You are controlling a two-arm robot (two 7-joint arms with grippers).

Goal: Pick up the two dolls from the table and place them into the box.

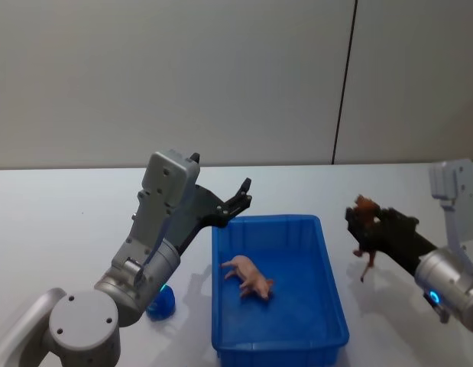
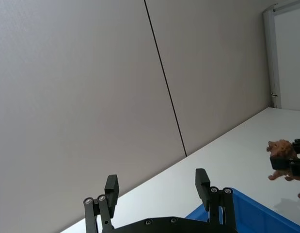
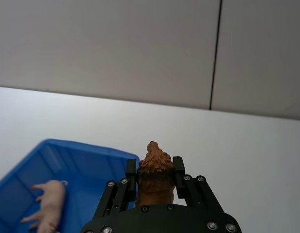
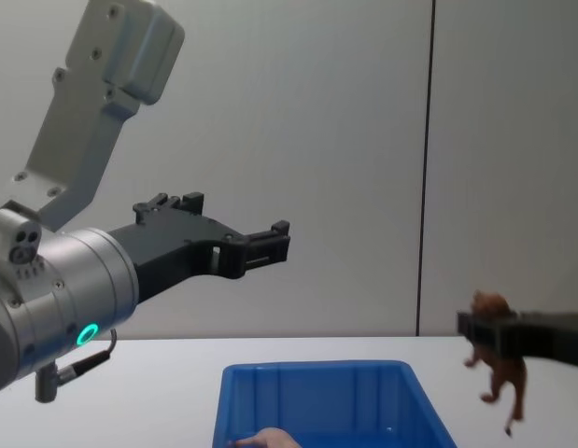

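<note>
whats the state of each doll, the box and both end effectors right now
box: sits on the table, one doll inside
pink doll: lying on its side in the box, nothing gripping it
brown doll: clamped in the right end effector, in the air to the right of the box
left end effector: open, empty, raised near the box's far left corner
right end effector: shut on the brown doll

Left pincer [image 2: 157, 179] raised, spread wide; right pincer [image 3: 154, 169] aloft, level, clamped on brown doll [image 3: 152, 156].
</note>
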